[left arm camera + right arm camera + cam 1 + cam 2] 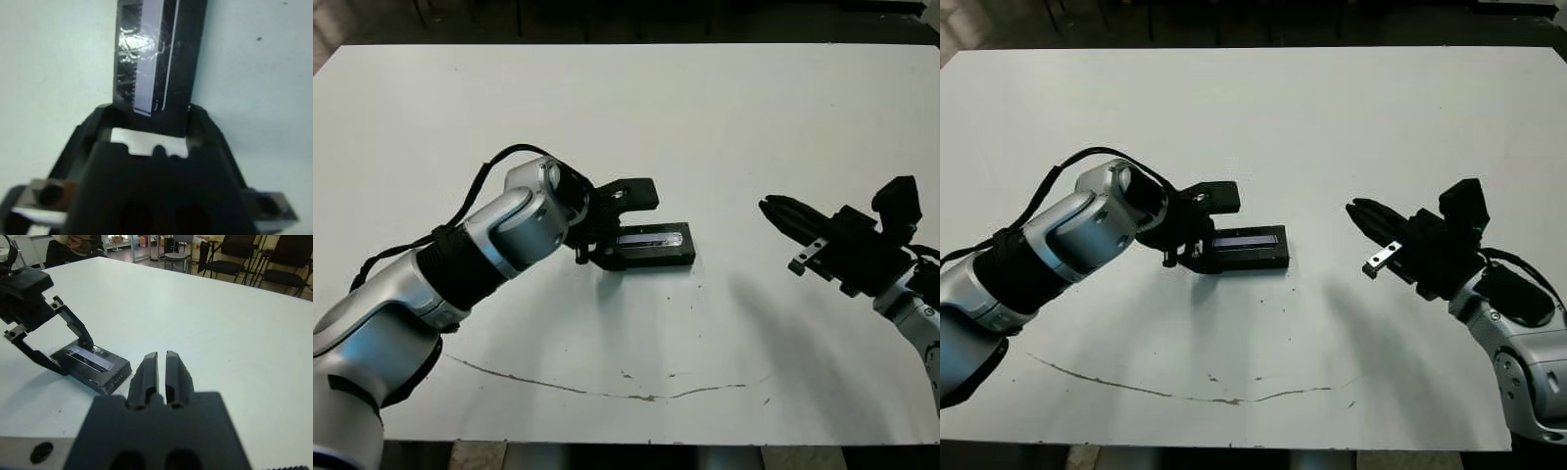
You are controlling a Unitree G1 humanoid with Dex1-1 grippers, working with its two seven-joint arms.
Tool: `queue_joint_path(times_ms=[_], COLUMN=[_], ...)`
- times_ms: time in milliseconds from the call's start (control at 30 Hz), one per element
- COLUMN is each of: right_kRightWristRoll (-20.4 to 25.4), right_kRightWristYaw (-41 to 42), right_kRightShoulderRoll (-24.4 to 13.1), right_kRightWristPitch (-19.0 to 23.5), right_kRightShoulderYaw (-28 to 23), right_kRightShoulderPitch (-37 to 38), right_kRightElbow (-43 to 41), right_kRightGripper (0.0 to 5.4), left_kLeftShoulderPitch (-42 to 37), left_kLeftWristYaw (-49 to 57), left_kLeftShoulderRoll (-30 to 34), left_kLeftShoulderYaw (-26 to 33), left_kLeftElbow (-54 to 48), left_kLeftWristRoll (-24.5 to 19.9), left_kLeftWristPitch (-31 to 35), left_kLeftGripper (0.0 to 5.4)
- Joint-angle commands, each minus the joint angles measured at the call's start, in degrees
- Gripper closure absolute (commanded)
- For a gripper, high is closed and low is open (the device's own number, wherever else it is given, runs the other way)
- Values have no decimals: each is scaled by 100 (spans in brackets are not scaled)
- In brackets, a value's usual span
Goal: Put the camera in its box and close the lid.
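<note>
Left gripper [607,227] wide open, fingers straddling one end of the lid [653,240], closed on the box. Right gripper [161,372] closed, empty, well apart above tabletop [705,117].

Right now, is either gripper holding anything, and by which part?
The right gripper holds nothing, shut in the air. The left gripper straddles one end of the lidded box; whether it actually clamps it cannot be told.

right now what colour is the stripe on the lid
Pale silvery-lavender, on the black lid; it shows best in the left wrist view.
</note>
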Motion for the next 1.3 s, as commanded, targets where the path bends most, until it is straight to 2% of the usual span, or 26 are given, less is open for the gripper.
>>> queue_joint_path(times_ms=[33, 167, 300, 400, 567, 833, 1033, 1133, 1233, 1300], right_kRightWristRoll=[30, -34, -67, -56, -24, 22, 27, -70, -64, -112], right_kRightWristYaw=[74, 124, 120, 132, 175, 340, 392, 263, 286, 239], right_kRightShoulderRoll=[-13, -45, -46, -33, -11, 2, 13, -47, -29, 5], right_kRightWristPitch=[33, -49, -25, -1, 10, -132, -140, -72, -122, -174], right_kRightShoulderYaw=[16, 49, 79, 91, 97, 61, 93, 109, 78, 70], right_kRightShoulderPitch=[58, 49, 10, -4, -21, -31, -116, -115, -100, -69], right_kRightElbow=[133, 158, 185, 200, 245, 494, 586, 443, 466, 470], right_kRightGripper=[540, 540, 540, 540, 540, 540, 540, 540, 540, 540], left_kLeftShoulderPitch=[372, 551, 715, 827, 983, 1771, 2142, 2274, 2333, 2553], left_kLeftWristYaw=[-239, -169, -95, -73, -35, 302, 495, 395, 197, 432], left_kLeftShoulderRoll=[80, 332, 537, 652, 1073, 1850, 2089, 2186, 2293, 2212], left_kLeftShoulderYaw=[-311, -252, -97, 122, 405, 1564, 1947, 2197, 2576, 3129], left_kLeftElbow=[-104, -117, -81, -113, -193, -614, -633, -694, -862, -1102], left_kLeftWristRoll=[-56, 57, 112, 61, 191, -47, 26, -151, -521, -799], left_kLeftWristPitch=[-425, -799, -819, -724, -982, -1006, -1356, -1331, -1264, -1703], left_kLeftGripper=[138, 70, 1, 1, 1, 1, 1, 1, 1, 8])
